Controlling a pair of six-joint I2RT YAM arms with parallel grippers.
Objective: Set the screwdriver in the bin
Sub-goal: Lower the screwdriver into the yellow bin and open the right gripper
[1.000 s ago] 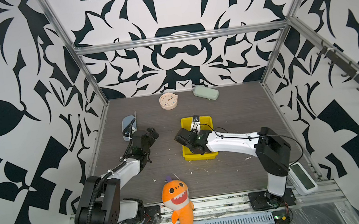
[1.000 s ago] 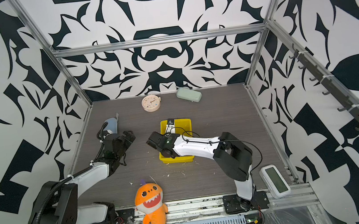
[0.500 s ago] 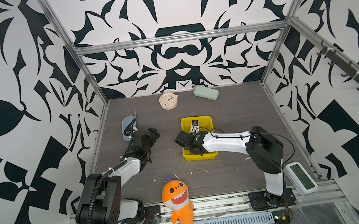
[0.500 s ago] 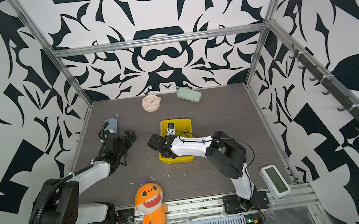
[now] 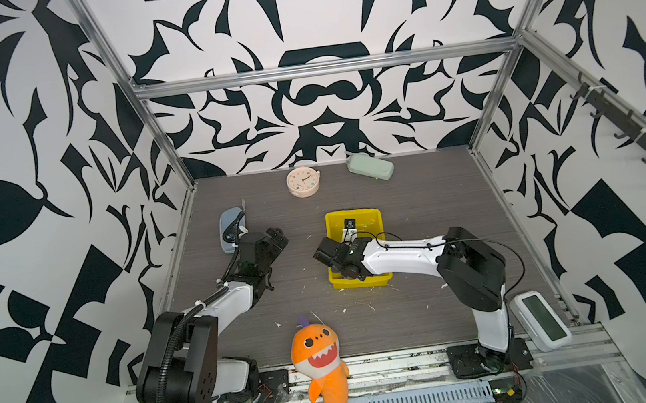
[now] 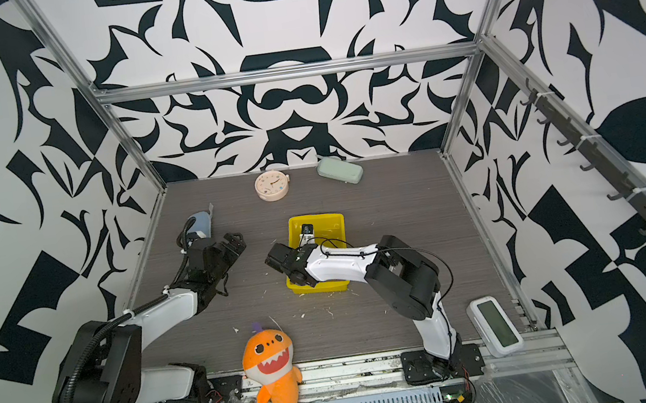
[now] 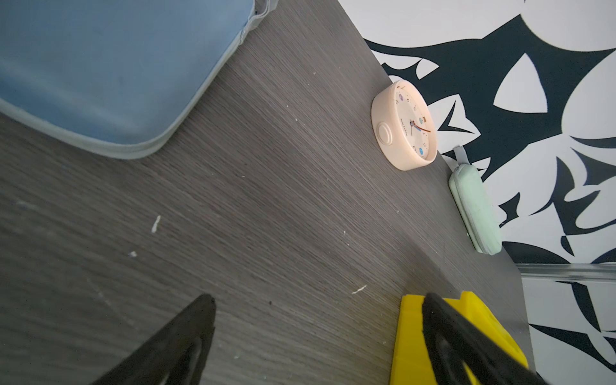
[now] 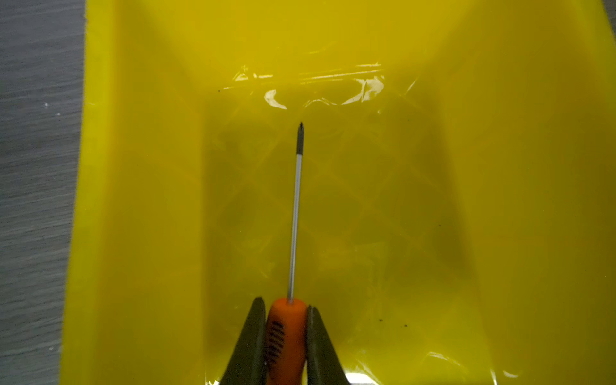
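The right gripper (image 8: 285, 306) is clenched on the orange handle of the screwdriver (image 8: 286, 336), one jaw on each side of it. The thin shaft sticks straight out ahead of the jaws, so the tool's long axis runs along the length of the yellow bin (image 8: 133, 200), with the tip pointing at the far wall and stopping short of it. The whole tool sits inside the rim, above the glossy floor; whether it touches the floor I cannot tell. In both top views the right arm reaches over the near part of the bin (image 5: 366, 222) (image 6: 326, 224).

The left gripper (image 7: 318, 301) stands spread and empty over bare table, to the left of the bin and apart from it, so the right arm is the one placed for the job.

As I judge it, only the release is left: spreading the jaws should let the handle fall straight down inside the walls
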